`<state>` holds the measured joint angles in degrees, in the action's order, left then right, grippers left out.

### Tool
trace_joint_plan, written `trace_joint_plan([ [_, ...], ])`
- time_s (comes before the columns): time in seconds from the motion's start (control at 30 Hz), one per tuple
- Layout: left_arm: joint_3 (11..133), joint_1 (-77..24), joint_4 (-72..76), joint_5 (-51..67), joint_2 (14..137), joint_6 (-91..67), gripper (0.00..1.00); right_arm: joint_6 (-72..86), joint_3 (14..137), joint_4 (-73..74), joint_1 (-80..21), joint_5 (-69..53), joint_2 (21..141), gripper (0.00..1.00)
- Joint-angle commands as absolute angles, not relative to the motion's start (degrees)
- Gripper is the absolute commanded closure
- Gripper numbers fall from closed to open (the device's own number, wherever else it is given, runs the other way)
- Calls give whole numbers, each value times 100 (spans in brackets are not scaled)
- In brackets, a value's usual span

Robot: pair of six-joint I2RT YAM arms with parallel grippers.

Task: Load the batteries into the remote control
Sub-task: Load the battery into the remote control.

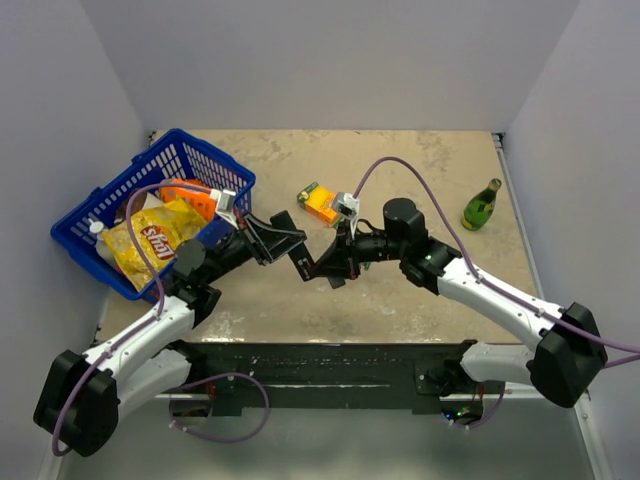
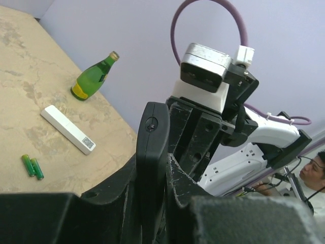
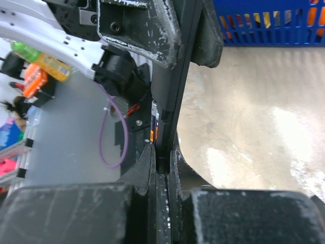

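The remote control is a slim black bar held in the air between both arms at the table's middle. My left gripper is shut on one end of it. In the left wrist view the remote stands edge-on between the left gripper pads. My right gripper is shut on the other end. The right wrist view shows the remote pinched edge-on in the right gripper. Two small green batteries lie side by side on the table, apart from both grippers.
A blue basket with a yellow chip bag stands at the left. A green glass bottle lies at the right near the wall. A white bar lies between the batteries and the bottle. A small orange and green pack sits behind the grippers.
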<state>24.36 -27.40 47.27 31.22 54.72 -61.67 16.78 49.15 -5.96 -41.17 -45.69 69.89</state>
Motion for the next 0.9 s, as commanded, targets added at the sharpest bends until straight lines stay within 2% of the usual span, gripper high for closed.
trace_joint_plan([
  [0.0, 2549, -2760, 5343, 3278, 5440, -6486, 100, 1670, 4904, -967, -4122, -4606, 7075, 100],
  [0.2, 2461, -2769, 5379, 3191, 5397, -6548, 100, 1907, 4948, -1221, -4131, -4500, 7154, 100],
  [0.27, 2435, -2777, 5292, 3129, 5362, -6504, 100, 1916, 5001, -1213, -4122, -4456, 7172, 85],
  [0.33, 2487, -2777, 5116, 3068, 5300, -6338, 100, 1899, 5036, -1152, -4131, -4438, 7146, 65],
  [0.4, 2557, -2777, 4520, 2849, 5212, -6110, 100, 1872, 5045, -1090, -4122, -4386, 7006, 56],
  [0.43, 2645, -2777, 4283, 2752, 5108, -5830, 100, 1811, 5071, -959, -4122, -4342, 6944, 49],
  [0.6, 2821, -2777, 3139, 2101, 4817, -5239, 100, 1688, 5106, -476, -4122, -3694, 6505, 34],
  [0.8, 2971, -2777, 2260, 1478, 4729, -4773, 100, 1749, 5221, 313, -4122, -2656, 6214, 7],
  [0.87, 2962, -2777, 2058, 1241, 4694, -4659, 100, 1740, 5230, 509, -4131, -2146, 6179, 5],
])
